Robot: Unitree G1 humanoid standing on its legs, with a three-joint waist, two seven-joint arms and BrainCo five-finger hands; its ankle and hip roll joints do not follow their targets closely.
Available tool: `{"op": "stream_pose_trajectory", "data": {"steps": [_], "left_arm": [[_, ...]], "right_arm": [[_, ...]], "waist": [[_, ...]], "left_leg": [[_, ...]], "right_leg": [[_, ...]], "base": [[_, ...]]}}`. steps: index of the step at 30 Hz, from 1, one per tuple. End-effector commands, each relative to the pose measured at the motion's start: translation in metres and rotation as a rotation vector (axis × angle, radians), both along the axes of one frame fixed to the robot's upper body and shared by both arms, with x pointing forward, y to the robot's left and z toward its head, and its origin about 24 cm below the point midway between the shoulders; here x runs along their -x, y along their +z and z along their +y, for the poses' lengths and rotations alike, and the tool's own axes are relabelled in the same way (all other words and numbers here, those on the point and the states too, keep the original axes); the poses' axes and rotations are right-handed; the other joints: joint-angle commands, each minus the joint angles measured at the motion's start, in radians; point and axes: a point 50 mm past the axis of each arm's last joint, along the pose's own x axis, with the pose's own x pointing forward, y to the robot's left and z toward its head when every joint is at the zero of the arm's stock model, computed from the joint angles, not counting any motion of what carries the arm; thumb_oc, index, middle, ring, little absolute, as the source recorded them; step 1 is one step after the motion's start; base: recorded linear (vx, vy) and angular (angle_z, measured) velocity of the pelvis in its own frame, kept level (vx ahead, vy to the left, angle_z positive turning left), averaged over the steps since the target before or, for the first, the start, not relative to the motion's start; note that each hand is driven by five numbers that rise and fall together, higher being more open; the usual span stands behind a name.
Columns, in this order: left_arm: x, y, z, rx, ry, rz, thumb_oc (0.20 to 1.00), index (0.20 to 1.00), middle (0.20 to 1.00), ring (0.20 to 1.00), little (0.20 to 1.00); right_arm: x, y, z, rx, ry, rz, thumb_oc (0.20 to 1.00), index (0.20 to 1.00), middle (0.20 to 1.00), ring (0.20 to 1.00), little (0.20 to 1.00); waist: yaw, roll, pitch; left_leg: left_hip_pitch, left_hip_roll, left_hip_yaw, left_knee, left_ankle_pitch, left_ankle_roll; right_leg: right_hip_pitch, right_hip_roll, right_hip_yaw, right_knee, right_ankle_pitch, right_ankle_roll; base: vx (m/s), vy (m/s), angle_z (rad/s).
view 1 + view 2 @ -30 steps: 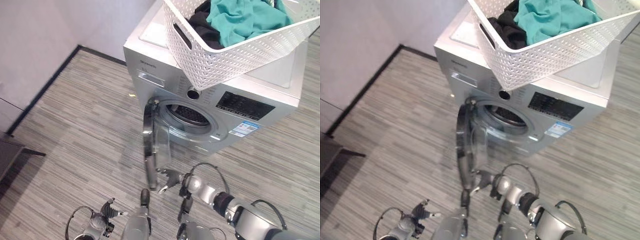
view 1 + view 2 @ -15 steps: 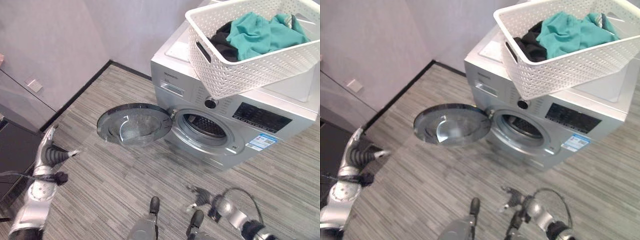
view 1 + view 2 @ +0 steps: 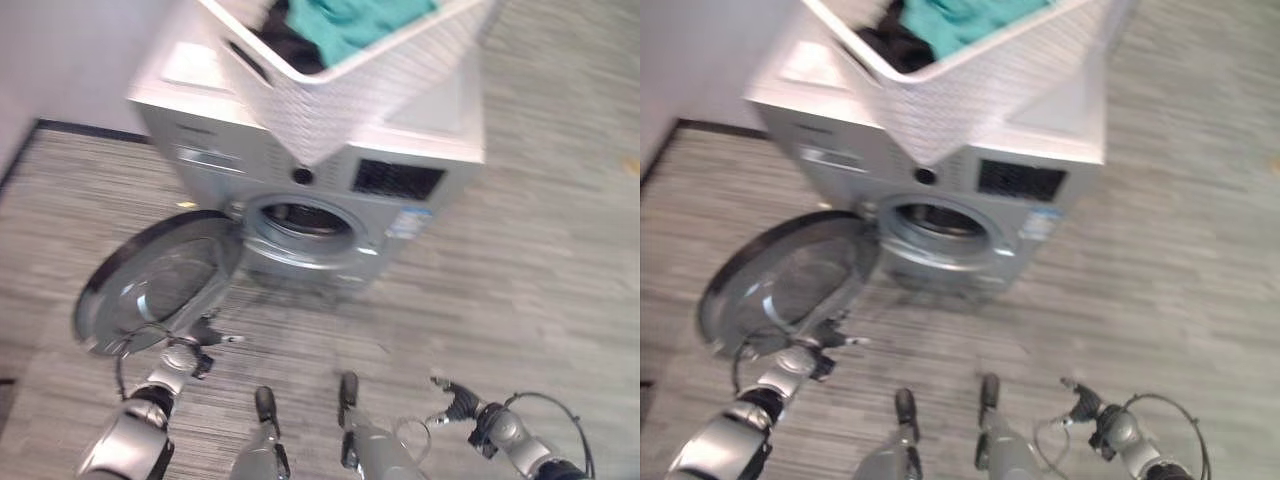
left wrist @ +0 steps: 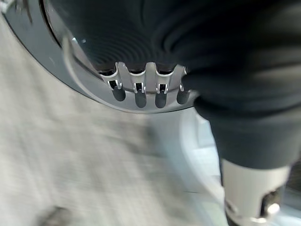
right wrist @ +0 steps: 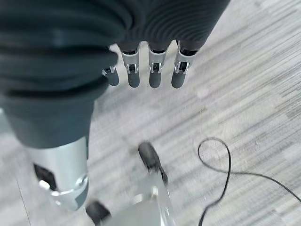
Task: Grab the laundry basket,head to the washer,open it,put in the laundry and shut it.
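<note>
— Washer door wide open in the left eye view! The silver front-loading washing machine (image 3: 330, 190) has its round glass door (image 3: 160, 285) swung out to the robot's left, drum mouth dark and exposed.
— And the laundry?
— Up top, in the white perforated plastic laundry basket (image 3: 340, 90) sitting on the washer's lid, teal cloth (image 3: 350, 20) over a black garment (image 3: 285, 40).
— Hands?
— Left hand (image 3: 200, 338) low, just beside the door's lower rim, fingers loose. Right hand (image 3: 455, 398) well apart over the grey striped floor (image 3: 540, 260), fingers spread.
— Right eye view?
— Same layout: basket on the machine, door out, both hands down low.
— Left wrist view?
— Fingers (image 4: 136, 92) straight, unclenched, gripping nothing, with the door's rim right past them; whether they touch it, I cannot tell.
— Right wrist view?
— Fingers (image 5: 155, 70) straight and relaxed over bare floor, holding nothing.
</note>
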Motion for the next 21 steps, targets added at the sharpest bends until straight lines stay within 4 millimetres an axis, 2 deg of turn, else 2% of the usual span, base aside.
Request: {"op": "stream_pose_trajectory", "data": {"steps": [1,2,3,5,7,9,13,16,20,21], "left_arm": [[-0.003,0.041,0.053,-0.254,0.047,-0.047,1.000,1.000,1.000,1.000,1.000],[0.008,0.046,0.073,-0.313,0.111,0.002,1.000,1.000,1.000,1.000,1.000],[0.012,0.050,0.083,-0.387,0.121,0.044,1.000,1.000,1.000,1.000,1.000],[0.017,0.052,0.091,-0.455,0.120,0.099,1.000,1.000,1.000,1.000,1.000],[0.036,0.043,0.102,-0.454,0.164,0.175,1.000,1.000,1.000,1.000,1.000],[0.047,0.039,0.108,-0.447,0.183,0.218,1.000,1.000,1.000,1.000,1.000],[0.061,0.026,0.107,-0.408,0.200,0.242,1.000,1.000,1.000,1.000,1.000],[0.057,0.025,0.103,-0.381,0.208,0.190,1.000,1.000,1.000,1.000,1.000],[0.047,0.018,0.086,-0.328,0.183,0.099,1.000,1.000,1.000,1.000,1.000],[0.046,0.009,0.073,-0.295,0.154,0.085,1.000,1.000,1.000,1.000,1.000]], "right_arm": [[-0.012,0.007,-0.003,-0.097,-0.122,-0.087,1.000,1.000,1.000,1.000,1.000],[-0.011,0.003,-0.008,-0.054,-0.149,-0.080,1.000,1.000,1.000,1.000,1.000],[-0.012,0.002,-0.008,-0.011,-0.127,-0.076,1.000,1.000,1.000,1.000,1.000],[-0.009,-0.001,-0.008,0.002,-0.134,-0.059,1.000,1.000,1.000,1.000,1.000],[-0.001,-0.010,-0.002,-0.039,-0.158,-0.020,1.000,1.000,1.000,1.000,1.000],[0.010,-0.018,-0.001,-0.021,-0.131,0.041,1.000,1.000,1.000,1.000,1.000],[0.019,-0.024,-0.003,-0.033,-0.166,0.076,1.000,1.000,1.000,1.000,1.000],[0.017,-0.022,-0.002,-0.040,-0.158,0.062,1.000,1.000,1.000,1.000,1.000],[0.022,-0.023,-0.001,-0.060,-0.173,0.059,1.000,1.000,1.000,1.000,1.000],[0.028,-0.027,-0.002,-0.066,-0.198,0.071,1.000,1.000,1.000,1.000,1.000]], "waist": [[0.018,-0.049,0.043],[0.011,-0.060,0.055],[0.007,-0.063,0.060],[0.004,-0.064,0.066],[0.002,-0.066,0.069],[0.005,-0.064,0.064],[0.013,-0.052,0.047],[0.018,-0.045,0.038],[0.034,-0.030,0.011],[0.043,-0.020,-0.003]], "left_leg": [[0.000,-0.014,0.038,0.001,-0.001,-0.032],[-0.012,-0.009,0.050,0.001,0.000,-0.033],[-0.016,-0.007,0.057,0.001,0.000,-0.034],[-0.021,-0.005,0.062,0.001,0.001,-0.035],[-0.024,-0.004,0.068,0.001,0.003,-0.034],[-0.023,-0.006,0.068,0.001,-0.001,-0.033],[-0.017,-0.011,0.066,0.001,-0.008,-0.031],[-0.013,-0.012,0.063,0.001,-0.009,-0.032],[0.009,-0.016,0.050,0.001,-0.013,-0.031],[0.029,-0.018,0.042,0.001,-0.017,-0.031]], "right_leg": [[0.044,-0.030,0.043,0.004,0.056,0.107],[0.030,-0.031,0.047,0.001,0.069,0.114],[0.023,-0.032,0.049,0.000,0.077,0.116],[0.018,-0.036,0.050,-0.001,0.085,0.120],[0.009,-0.041,0.052,0.001,0.086,0.120],[0.009,-0.046,0.046,0.001,0.082,0.119],[0.012,-0.052,0.037,0.001,0.074,0.114],[0.015,-0.052,0.035,0.001,0.066,0.111],[0.040,-0.052,0.028,0.003,0.047,0.104],[0.063,-0.052,0.024,0.005,0.035,0.100]], "base": [[-0.02,0.077,-0.28],[-0.01,0.073,-0.40],[0.00,0.054,-0.41],[0.00,0.060,-0.27],[0.02,0.068,-0.13],[0.02,0.011,-0.02],[0.01,0.011,0.05],[0.03,-0.009,0.05],[0.06,-0.036,0.13],[0.08,-0.043,0.02]]}}
